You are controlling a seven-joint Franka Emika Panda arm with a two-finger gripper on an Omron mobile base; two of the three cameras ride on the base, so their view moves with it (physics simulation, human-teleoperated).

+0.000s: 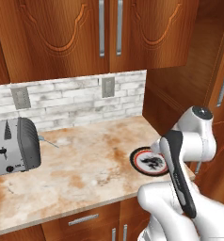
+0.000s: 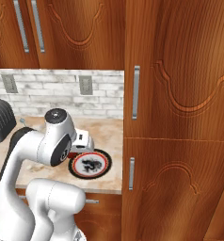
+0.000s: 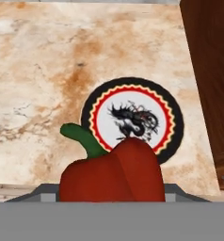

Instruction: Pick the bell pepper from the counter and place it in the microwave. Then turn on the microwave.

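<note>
Well, the gripper [image 3: 109, 200] is clamped on the pepper [image 3: 111, 172], above the bare plate [image 3: 132, 120] on the counter [image 3: 43, 70].

You face wooden wall cabinets [image 1: 104, 33] over a whitish brick backsplash [image 1: 71, 101] with two outlets [image 1: 108, 87], and a tall cabinet [image 2: 177, 117] at right.

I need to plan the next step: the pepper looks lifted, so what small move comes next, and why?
Probably carry it away toward the microwave. The bell pepper sits in the hand, raised above the plate and counter, and no microwave appears nearby.
</note>
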